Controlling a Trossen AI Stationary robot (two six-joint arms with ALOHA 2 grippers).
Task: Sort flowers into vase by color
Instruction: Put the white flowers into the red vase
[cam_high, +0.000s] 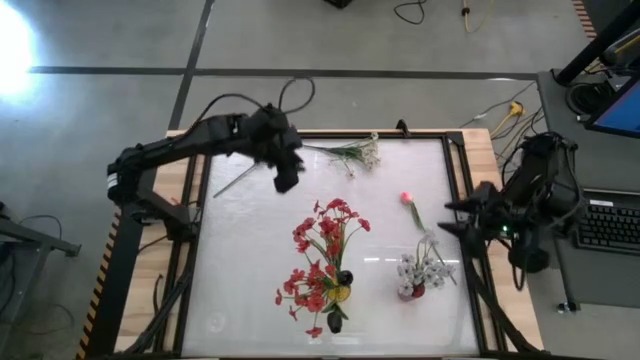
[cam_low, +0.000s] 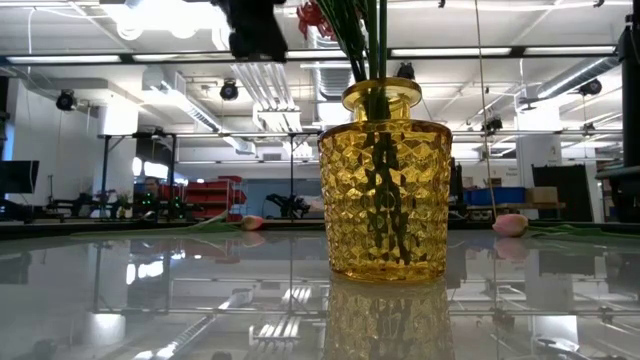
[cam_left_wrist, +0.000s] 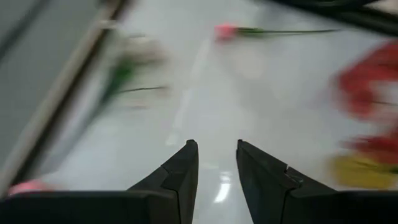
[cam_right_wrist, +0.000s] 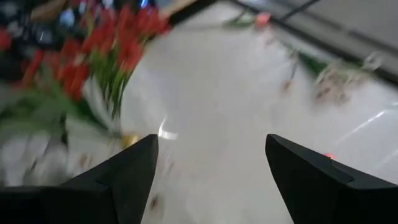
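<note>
The counter is glossy white and smooth, mirroring lamps and the yellow vase at frame centre, which looks like clear faceted glass. Pale bare wood edges run along the counter's right side. The left gripper has matt black jaws.

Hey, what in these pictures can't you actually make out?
- Low view: the yellow vase fills the middle and hides the table behind; its red flowers are cut by the top edge.
- High view: the small vase under the white flowers is too small to tell.
- Left wrist view: stems blurred.
</note>
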